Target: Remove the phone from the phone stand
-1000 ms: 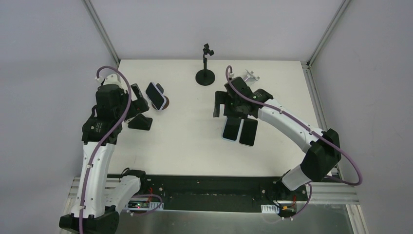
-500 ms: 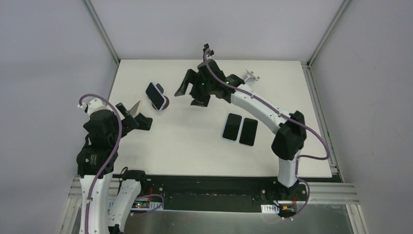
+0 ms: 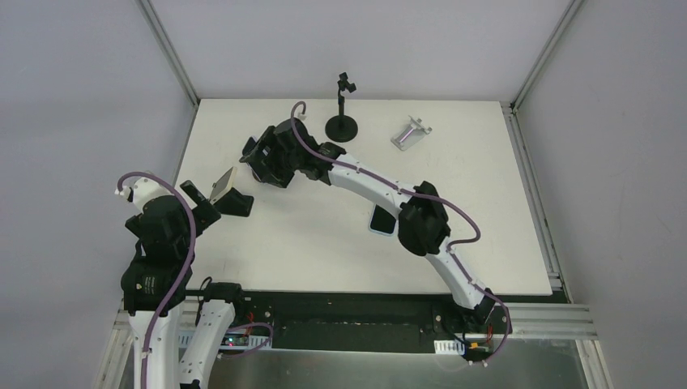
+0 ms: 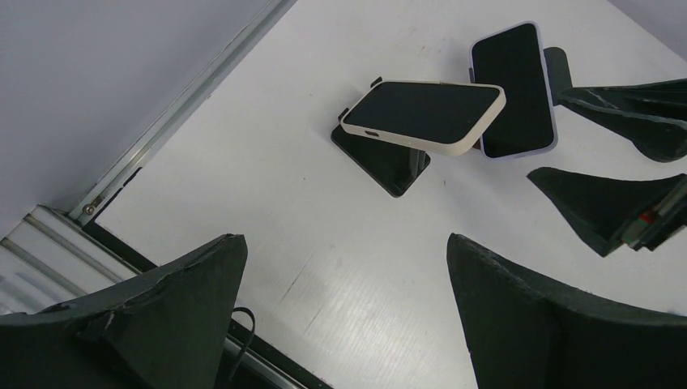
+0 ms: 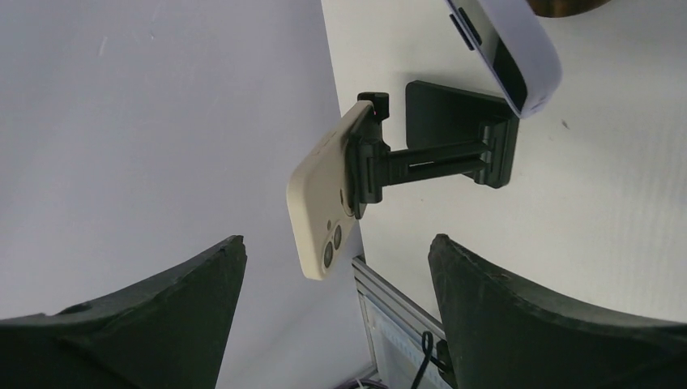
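white tabletop (image 3: 324, 243), grey walls round it, alu frame posts at the back corners.

top view: left arm sits low on the left side. left gripper (image 3: 198, 200) is near the cream phone (image 3: 221, 185), fingers apart, nothing in them. that phone is tilted up on the black phone stand (image 3: 237, 204), close to the table's left edge. right arm reaches across to the left rear, w/ the right gripper (image 3: 258, 159) just beyond the stand; its opening can't be told from up here. black tripod stand (image 3: 342, 123) is at back centre, w/ a silver bracket (image 3: 411, 134) to its right, apart. a flat phone (image 3: 378, 220) lies mid-table, partly under the right arm.

left wrist view: left gripper (image 4: 344, 312) is spread wide and empty over bare table. cream phone (image 4: 421, 113) is screen up, tilted, on the black phone stand (image 4: 387, 158), untouched. lavender phone (image 4: 514, 87) leans just behind it, partly overlapped by the cream one. the right gripper's fingers (image 4: 603, 198) show at the right edge, spread, beside the lavender phone w/ no contact visible.

right wrist view: right gripper (image 5: 336, 312) has fingers apart, empty. cream phone (image 5: 322, 203) is seen from the back, camera lenses showing, clamped in the black phone stand (image 5: 458, 150), whose base is flat on the table. lavender phone (image 5: 506, 53) edge shows at top.
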Motion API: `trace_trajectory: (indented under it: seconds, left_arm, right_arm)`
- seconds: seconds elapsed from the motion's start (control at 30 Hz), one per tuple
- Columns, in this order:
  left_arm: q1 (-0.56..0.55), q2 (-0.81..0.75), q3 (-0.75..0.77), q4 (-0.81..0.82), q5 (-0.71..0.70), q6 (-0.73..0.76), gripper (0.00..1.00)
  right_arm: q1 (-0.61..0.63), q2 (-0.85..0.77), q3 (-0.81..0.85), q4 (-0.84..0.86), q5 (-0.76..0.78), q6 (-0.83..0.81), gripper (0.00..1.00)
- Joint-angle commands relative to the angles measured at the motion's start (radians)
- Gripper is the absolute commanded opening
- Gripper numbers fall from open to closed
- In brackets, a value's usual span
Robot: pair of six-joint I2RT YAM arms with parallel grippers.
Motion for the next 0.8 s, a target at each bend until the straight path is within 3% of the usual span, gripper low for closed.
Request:
trace_trajectory:
  seconds: [0.0,0.3,0.77]
  left_arm:
    - [0.005,0.016,0.034,-0.011,-0.015,-0.007,0.99]
    - [0.005,0.007,0.026,-0.010,-0.009,-0.004,0.99]
    - [0.005,0.008,0.014,-0.011,-0.004,0.003,0.99]
  right_arm:
    - [0.034,0.048,0.094,0.105,0.077,0.082,0.86]
    - [0.071,0.116,0.163,0.127,0.143,0.077,0.85]
    - [0.086,0.210,0.261,0.087,0.129,0.067,0.73]
